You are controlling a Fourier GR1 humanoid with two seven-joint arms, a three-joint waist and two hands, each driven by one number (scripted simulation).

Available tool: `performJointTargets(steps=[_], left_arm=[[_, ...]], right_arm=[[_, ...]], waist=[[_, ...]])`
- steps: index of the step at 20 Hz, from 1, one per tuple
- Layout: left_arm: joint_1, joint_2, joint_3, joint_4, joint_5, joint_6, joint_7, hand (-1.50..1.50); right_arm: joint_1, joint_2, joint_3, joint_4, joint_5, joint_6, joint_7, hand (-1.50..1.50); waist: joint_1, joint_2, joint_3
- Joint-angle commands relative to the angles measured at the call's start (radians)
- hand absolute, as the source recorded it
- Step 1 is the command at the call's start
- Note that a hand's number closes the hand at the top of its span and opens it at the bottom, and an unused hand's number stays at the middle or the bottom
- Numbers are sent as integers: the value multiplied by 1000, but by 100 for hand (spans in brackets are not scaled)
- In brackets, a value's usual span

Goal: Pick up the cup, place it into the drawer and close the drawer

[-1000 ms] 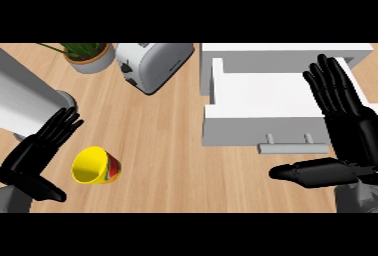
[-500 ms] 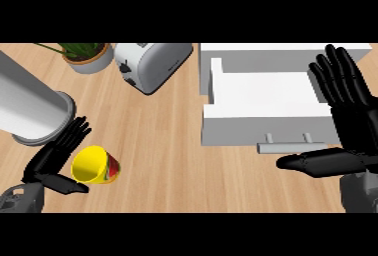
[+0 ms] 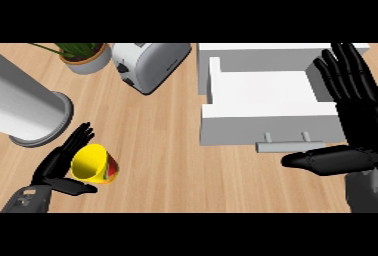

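- I have my left hand (image 3: 60, 167) cupped open beside the yellow cup (image 3: 94, 164) near the counter's (image 3: 162, 150) front-left corner; thumb below it, nothing grasped yet.
- Drawer (image 3: 258, 100) stands open at back right; lifting, placing and closing remain.
- Right hand (image 3: 347, 115) rests open beside it.
- Toaster (image 3: 151, 65), plant (image 3: 85, 55), grey cylinder (image 3: 33, 112) sit clear of my path.

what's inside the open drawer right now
The drawer shows only its bare white floor; the cup is not in it. The right robot hand covers the drawer's right edge, so that strip cannot be checked.
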State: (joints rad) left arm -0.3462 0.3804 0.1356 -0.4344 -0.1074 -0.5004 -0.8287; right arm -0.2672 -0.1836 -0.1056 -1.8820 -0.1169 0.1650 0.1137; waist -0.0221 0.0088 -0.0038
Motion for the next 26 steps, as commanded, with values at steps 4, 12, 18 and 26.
performJointTargets(steps=[4, 12, 18, 26], left_arm=[[-21, -61, -32, 109, -38, -39, -214, -150], [-63, -103, -60, 152, -58, -16, -260, -150], [-87, -96, -55, 183, -48, -48, -274, -150], [-103, -108, -82, 127, -29, -167, -305, 150]], right_arm=[[-5, -2, -7, 26, -2, 6, -10, -150], [5, 4, 16, 4, 11, 10, -5, -150], [33, -25, -17, 5, -19, 45, -22, -150], [-27, -20, -18, 13, -25, 19, 33, -150]], waist=[[-7, 4, -1], [-8, 2, -1], [-14, 4, -1], [-2, 2, -3]])
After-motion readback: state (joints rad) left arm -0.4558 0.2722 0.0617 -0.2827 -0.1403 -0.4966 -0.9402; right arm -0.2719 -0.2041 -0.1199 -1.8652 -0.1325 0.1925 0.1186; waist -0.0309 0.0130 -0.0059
